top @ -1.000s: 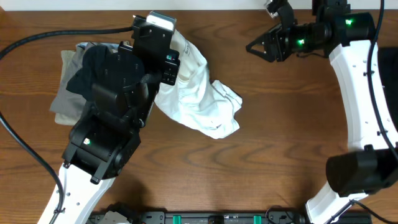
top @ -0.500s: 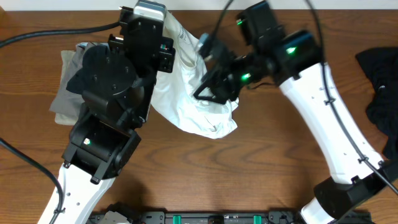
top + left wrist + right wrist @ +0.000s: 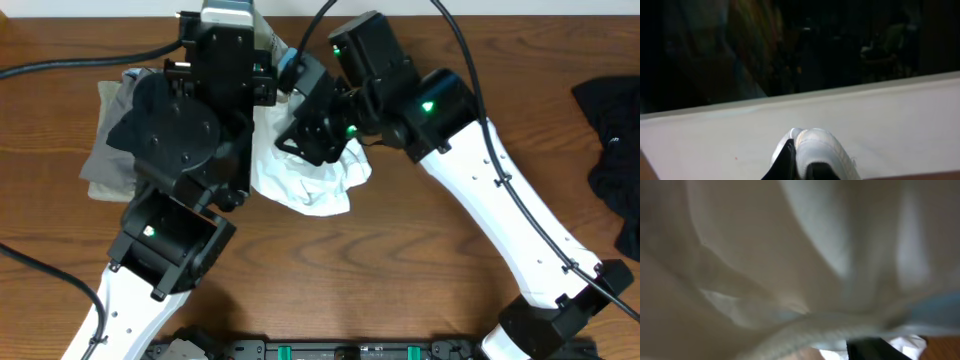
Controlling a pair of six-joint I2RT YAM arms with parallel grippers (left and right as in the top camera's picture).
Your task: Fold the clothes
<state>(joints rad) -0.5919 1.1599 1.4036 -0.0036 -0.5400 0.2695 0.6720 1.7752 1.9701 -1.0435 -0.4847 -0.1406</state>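
Observation:
The white T-shirt (image 3: 318,182) hangs from my raised left gripper, and its upper part is drawn up toward the back edge. My left gripper (image 3: 803,150) is shut on a bunched fold of this white fabric (image 3: 825,150). In the overhead view the left gripper (image 3: 240,40) sits at the back, above the shirt. My right gripper (image 3: 292,108) hovers high above the table, at the hanging shirt, with its jaws spread open. Blurred white cloth (image 3: 790,255) fills the right wrist view, and one dark finger (image 3: 877,350) shows at the bottom. Nothing is visibly pinched there.
Grey and dark garments (image 3: 108,140) are piled at the left, partly under my left arm. A black garment (image 3: 612,130) lies at the right edge. Bare wooden table (image 3: 400,290) shows in front. A cable (image 3: 80,55) runs along the back left.
My right arm swung from the back right corner across to the white T-shirt. The left gripper pulled the shirt farther back, and the cloth bunched narrower.

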